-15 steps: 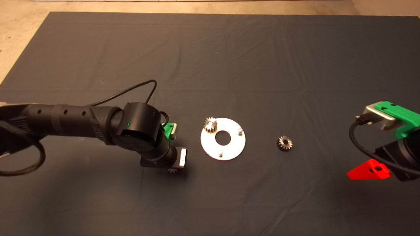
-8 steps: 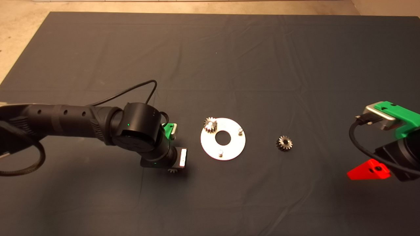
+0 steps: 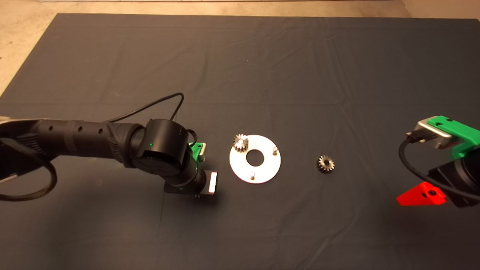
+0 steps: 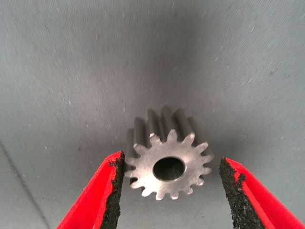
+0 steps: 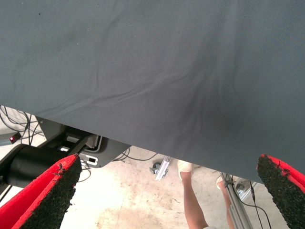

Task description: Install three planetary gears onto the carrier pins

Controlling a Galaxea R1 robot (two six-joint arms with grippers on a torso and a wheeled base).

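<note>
A silver disc [image 3: 267,168] lies mid-mat with one planetary gear [image 3: 240,143] seated on its far-left carrier pin. Two carrier pins [image 3: 275,150] [image 3: 252,174] stand bare. A second gear [image 3: 325,164] lies loose on the mat right of the disc. My left arm [image 3: 165,153] hangs left of the disc, its wrist hiding the fingers from above. In the left wrist view my left gripper [image 4: 169,164] is closed on a third gear [image 4: 167,168], which lies flat between the red fingers [image 4: 102,191]. My right gripper [image 5: 169,164] waits open at the lower right [image 3: 422,194].
The dark mat [image 3: 240,75] covers the table, with bare floor beyond it at the far left. Past the mat's edge the right wrist view shows the floor, a person's leg [image 5: 193,200], cables and a black robot base [image 5: 33,164].
My left arm has shifted slightly right and toward the front edge, and its wrist now covers more of the gear beneath it. The right arm, disc and other gears have not moved.
</note>
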